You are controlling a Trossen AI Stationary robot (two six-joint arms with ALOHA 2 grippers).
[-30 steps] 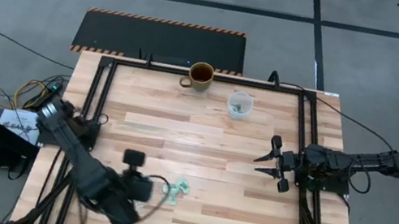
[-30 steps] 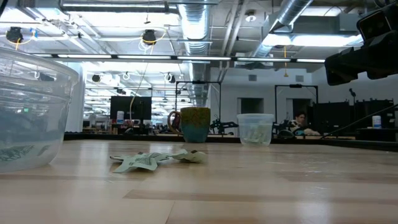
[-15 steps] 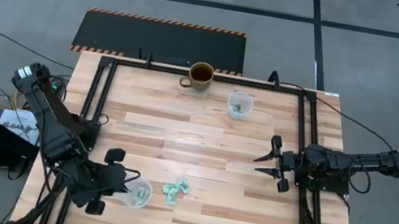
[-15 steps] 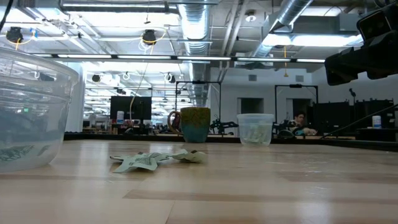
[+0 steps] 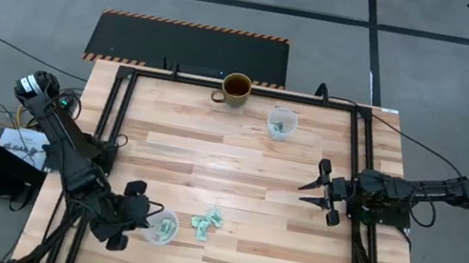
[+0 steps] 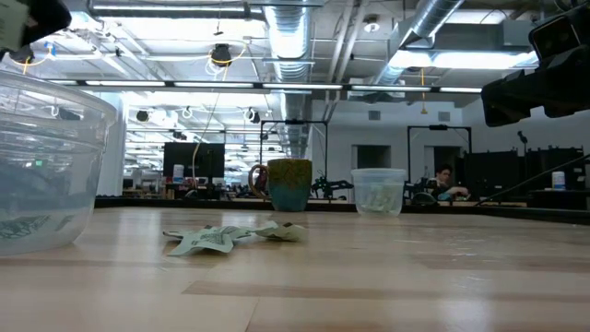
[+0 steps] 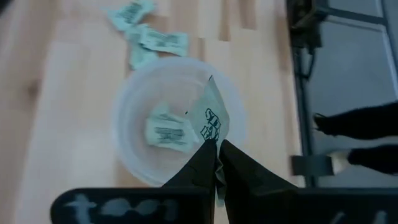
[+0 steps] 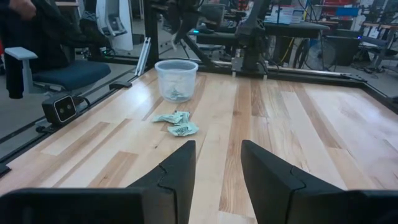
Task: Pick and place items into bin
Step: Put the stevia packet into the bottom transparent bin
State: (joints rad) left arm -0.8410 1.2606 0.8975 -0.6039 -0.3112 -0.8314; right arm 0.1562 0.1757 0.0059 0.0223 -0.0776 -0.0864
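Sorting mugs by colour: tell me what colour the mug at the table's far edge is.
Olive-green mug, clearest in the low view.

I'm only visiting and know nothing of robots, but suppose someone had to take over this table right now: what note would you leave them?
Left gripper: jaws shut on one mint-green packet, held over the near clear cup.
Right gripper: jaws open, empty, waiting at the table's right side.
Done: one packet already lies in that cup. The far clear cup, beside the mug, also holds some.
Left: drop the held packet, then pick up the loose packets on the wood beside the near cup.
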